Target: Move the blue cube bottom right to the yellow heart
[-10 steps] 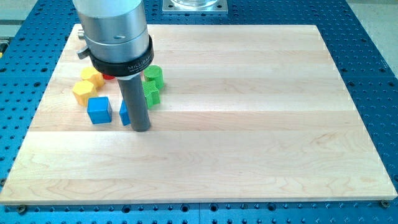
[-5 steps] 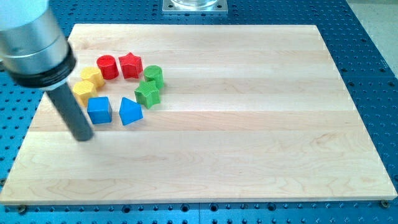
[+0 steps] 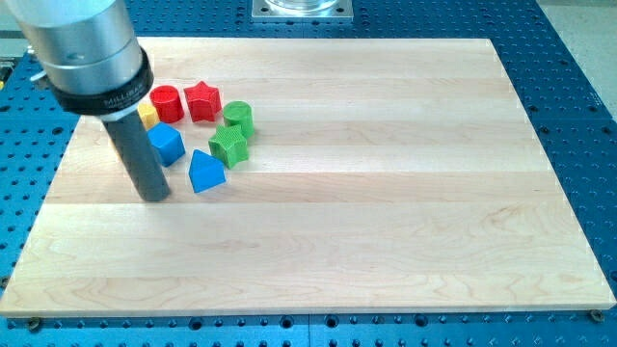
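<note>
The blue cube (image 3: pixel 167 144) lies at the board's upper left, turned at an angle, just right of my rod. My tip (image 3: pixel 154 197) rests on the board below and slightly left of the cube, close to it. Only a small corner of one yellow block (image 3: pixel 147 114) shows behind the rod, above the cube; its shape cannot be made out. The other yellow block is hidden by the rod and arm.
A blue triangular block (image 3: pixel 204 173) lies right of my tip. A red cylinder (image 3: pixel 167 101) and a red star (image 3: pixel 202 100) lie above. A green cylinder (image 3: pixel 237 118) and a green star-like block (image 3: pixel 229 145) lie to the right. The wooden board (image 3: pixel 386 193) sits on a blue perforated table.
My tip swung left past the blue blocks, then came back right. The blue cube has been pushed up and right and rotated. The yellow blocks are now mostly hidden behind the rod.
</note>
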Controlling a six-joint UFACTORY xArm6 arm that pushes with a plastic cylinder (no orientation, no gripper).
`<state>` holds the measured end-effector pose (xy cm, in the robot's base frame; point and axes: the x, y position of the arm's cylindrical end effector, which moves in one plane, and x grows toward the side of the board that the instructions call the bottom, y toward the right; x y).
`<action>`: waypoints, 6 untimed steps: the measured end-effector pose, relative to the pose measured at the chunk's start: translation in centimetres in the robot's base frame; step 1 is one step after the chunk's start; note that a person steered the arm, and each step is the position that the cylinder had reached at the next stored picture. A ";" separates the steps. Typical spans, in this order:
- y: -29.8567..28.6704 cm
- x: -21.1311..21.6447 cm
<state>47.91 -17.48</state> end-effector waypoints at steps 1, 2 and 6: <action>0.2 -2.2; 0.5 -3.8; -7.1 -4.7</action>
